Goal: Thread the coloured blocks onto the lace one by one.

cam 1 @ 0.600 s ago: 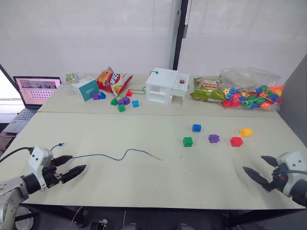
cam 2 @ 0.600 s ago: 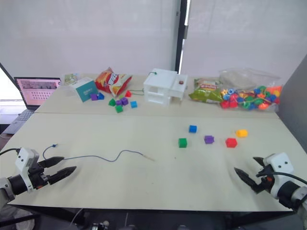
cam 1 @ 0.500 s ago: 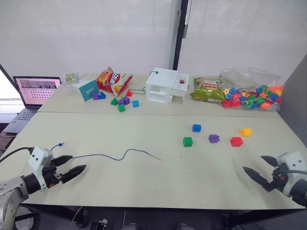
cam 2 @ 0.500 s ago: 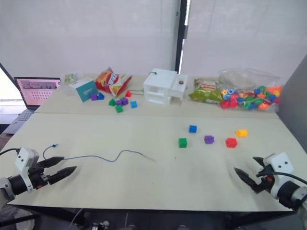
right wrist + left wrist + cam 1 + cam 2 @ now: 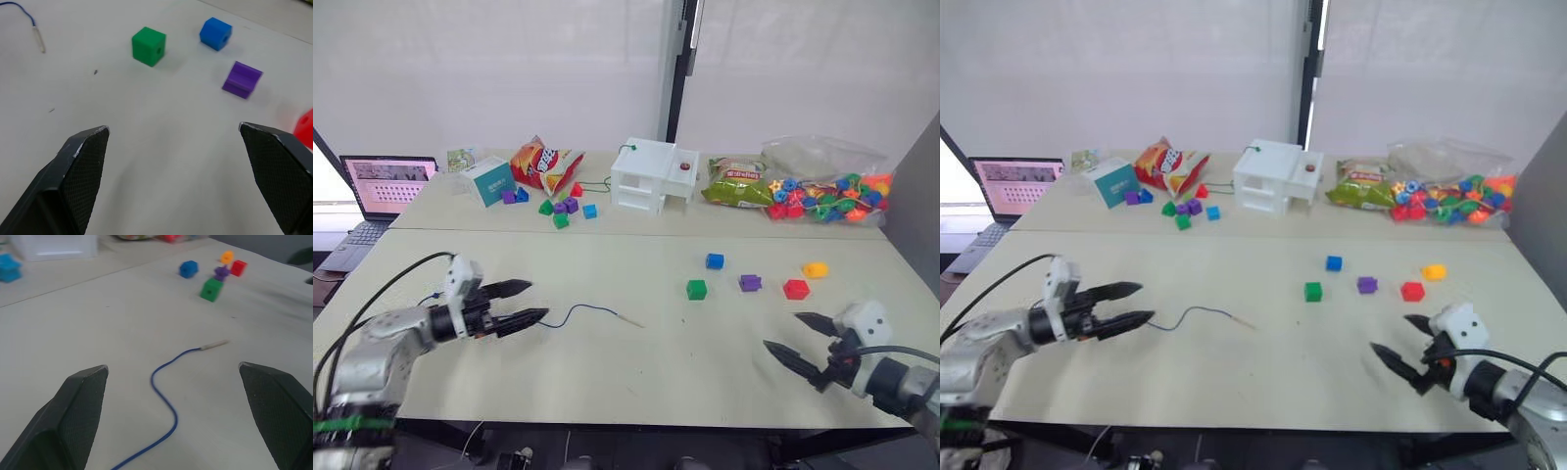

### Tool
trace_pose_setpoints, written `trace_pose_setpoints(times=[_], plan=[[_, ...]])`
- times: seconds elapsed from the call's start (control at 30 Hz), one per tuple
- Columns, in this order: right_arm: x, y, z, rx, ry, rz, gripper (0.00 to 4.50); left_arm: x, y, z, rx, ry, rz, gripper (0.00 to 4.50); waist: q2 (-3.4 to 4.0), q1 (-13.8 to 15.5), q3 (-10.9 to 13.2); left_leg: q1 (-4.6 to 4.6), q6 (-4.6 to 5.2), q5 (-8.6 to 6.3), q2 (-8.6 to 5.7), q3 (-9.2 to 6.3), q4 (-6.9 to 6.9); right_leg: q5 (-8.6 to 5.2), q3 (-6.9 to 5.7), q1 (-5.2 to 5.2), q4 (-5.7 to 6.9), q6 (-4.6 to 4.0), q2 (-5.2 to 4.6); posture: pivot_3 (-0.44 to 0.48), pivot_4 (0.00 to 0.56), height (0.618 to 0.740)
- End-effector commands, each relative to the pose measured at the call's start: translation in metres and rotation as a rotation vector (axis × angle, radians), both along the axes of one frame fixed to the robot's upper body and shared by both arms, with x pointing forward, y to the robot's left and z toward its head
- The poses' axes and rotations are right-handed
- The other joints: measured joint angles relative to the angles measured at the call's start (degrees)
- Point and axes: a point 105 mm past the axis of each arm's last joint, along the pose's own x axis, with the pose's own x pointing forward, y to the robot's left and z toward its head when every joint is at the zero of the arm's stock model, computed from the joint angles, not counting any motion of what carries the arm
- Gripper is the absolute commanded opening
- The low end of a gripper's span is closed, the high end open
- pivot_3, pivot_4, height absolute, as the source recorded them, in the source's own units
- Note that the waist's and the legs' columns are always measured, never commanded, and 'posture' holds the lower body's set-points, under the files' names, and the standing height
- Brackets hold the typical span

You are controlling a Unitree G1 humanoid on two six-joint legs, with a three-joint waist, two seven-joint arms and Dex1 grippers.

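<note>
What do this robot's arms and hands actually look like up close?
Each arm is silver-grey metal with black joints, and black cables loop off it. The left gripper and right gripper each carry a small white box at the wrist and two long, pointed black fingers with a fine cross-hatched texture on their inner faces.

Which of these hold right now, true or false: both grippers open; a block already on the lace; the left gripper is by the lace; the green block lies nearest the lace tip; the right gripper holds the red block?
1. Both the left gripper and the right gripper are open. True.
2. A block is threaded on the lace. False: it lies bare on the table.
3. The left gripper is by the lace. True.
4. The green block lies nearest the lace tip. True.
5. The right gripper holds the red block. False: it holds nothing; the red block rests on the table.
</note>
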Motion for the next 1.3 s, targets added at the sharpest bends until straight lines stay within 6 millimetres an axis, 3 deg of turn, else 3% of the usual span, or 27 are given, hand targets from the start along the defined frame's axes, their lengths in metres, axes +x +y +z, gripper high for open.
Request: trace_pose_setpoints(times=[0.03,0.27,0.53,0.8,1.0,1.1,1.3], plan=[[-0.005,0.027,0.013,0.0,-0.002,0.128,4.48,0.008,-0.025,-0.004,0.071,-0.014,-0.197,4.5,-0.01,0.04,0.0,0.0,0.01,0.0,-0.04,0.0,0.03,0.01,-0.01,0.02,0.0,0.02,0.1,0.0,0.15,0.74],[-0.008,0.056,0.021,-0.037,0.004,0.23,4.48,0.037,-0.065,-0.013,0.22,-0.05,-0.458,4.5,-0.13,-0.05,0.07,-0.41,0.2,-0.1,0.06,-0.06,0.71,0.04,-0.03,-0.06,0.07,0.08,0.55,0.0,0.15,0.74],[-0.013,0.076,0.024,-0.018,-0.035,0.205,4.48,0.053,-0.104,-0.022,0.319,-0.105,-0.563,4.5,-0.3,-0.05,0.18,-0.68,0.35,-0.18,0.04,-0.12,0.99,0.08,-0.09,-0.14,0.1,0.17,0.59,0.0,0.15,0.74],[-0.016,0.082,0.022,0.004,-0.053,0.15,4.48,0.051,-0.111,-0.04,0.511,-0.149,-0.645,4.5,-0.36,-0.04,0.21,-0.75,0.38,-0.2,0.05,-0.15,1.1,0.11,-0.09,-0.18,0.15,0.22,0.6,0.0,0.15,0.74],[-0.017,0.083,0.02,0.006,-0.054,0.136,4.48,0.048,-0.109,-0.051,0.553,-0.11,-0.656,4.5,-0.36,-0.01,0.21,-0.76,0.45,-0.24,0.07,-0.17,1.37,0.11,-0.1,-0.14,0.26,0.24,0.63,0.0,0.15,0.74],[-0.017,0.082,0.019,0.002,-0.056,0.128,4.5,0.048,-0.112,-0.053,0.543,-0.099,-0.653,3.74,-0.36,-0.02,0.21,-0.78,0.49,-0.27,0.09,-0.19,1.53,0.11,-0.11,-0.09,0.29,0.25,0.64,0.0,0.15,0.74],[-0.016,0.082,0.019,0.001,-0.061,0.121,4.5,0.049,-0.116,-0.057,0.553,-0.092,-0.641,1.75,-0.36,-0.01,0.21,-0.8,0.5,-0.27,0.08,-0.19,1.59,0.13,-0.1,-0.08,0.31,0.3,0.64,0.0,0.15,0.74]])
